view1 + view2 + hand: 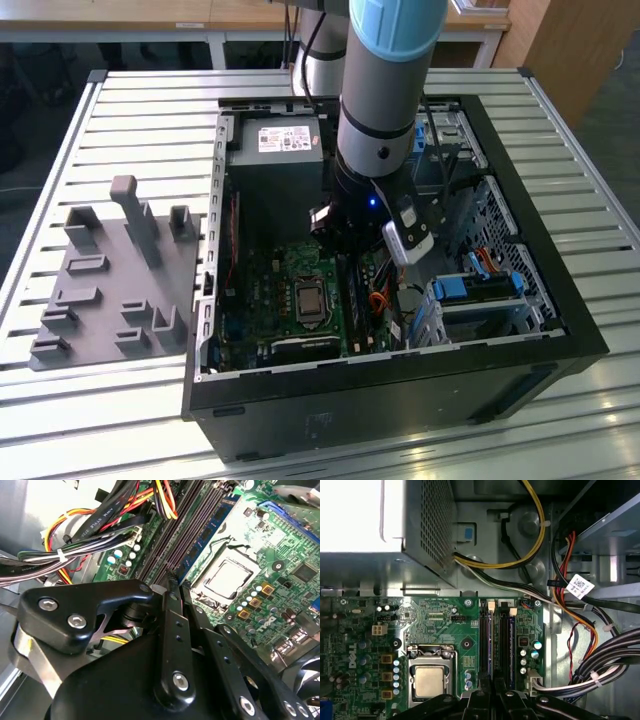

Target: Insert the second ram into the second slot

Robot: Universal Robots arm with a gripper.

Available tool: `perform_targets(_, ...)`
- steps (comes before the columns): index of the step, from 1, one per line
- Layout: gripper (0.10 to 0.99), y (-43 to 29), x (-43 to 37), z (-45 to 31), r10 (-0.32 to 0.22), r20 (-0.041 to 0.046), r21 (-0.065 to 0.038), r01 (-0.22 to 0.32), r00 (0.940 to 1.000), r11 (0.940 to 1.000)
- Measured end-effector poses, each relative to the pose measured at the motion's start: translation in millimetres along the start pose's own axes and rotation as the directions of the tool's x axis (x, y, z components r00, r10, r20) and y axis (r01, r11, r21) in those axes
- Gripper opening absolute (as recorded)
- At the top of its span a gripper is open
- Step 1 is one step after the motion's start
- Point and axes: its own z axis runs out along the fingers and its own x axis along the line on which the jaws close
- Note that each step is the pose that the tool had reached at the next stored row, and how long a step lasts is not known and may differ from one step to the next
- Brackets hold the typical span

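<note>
Reading the exterior view from its left: a grey tray point(100, 315) of holders lies on the slatted table point(130, 120); beside it stands the open case point(400, 400), and the arm point(385, 120) reaches down into its middle; on the exterior view's right of the arm sit the drive brackets point(475, 290).

On the board I go from the CPU socket point(431, 680) towards the cables point(600, 665). The second ram point(491, 645) comes first, a thin blue strip seen edge-on, standing along a slot close to the socket. Next comes a dark slot, then another stick point(510, 645) nearer the cables. The second wrist view shows the second ram point(210, 532) running straight to the gripper point(172, 584).

The gripper point(493, 687) is over one end of that strip with its fingers point(480, 700) drawn close together; I judge that they are shut on nothing over the stick's upper edge, though any contact is hidden under them.

As for progress, I'd say fetching and carrying are done, and the stick is lined up in its slot. What is left is the seating: I cannot tell whether the board is pushed fully home or whether the pale latch point(491, 605) at its far end has closed. The gripper is not holding the stick.
</note>
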Motion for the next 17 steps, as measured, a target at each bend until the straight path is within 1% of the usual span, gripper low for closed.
perform_targets(6,0.137,-0.1,0.0,1.1,0.001,0.0000,0.000,-0.001,1.0000,1.0000)
perform_targets(8,0.137,-1.4,-0.1,2.4,0.002,0.0000,0.000,-0.002,1.0000,1.0000)
perform_targets(12,0.137,-6.7,-0.2,3.9,0.014,0.0004,-0.001,-0.014,0.9999,0.9999)
perform_targets(17,0.137,-8.3,-0.6,5.2,0.034,0.0002,-0.001,-0.034,0.9994,0.9994)
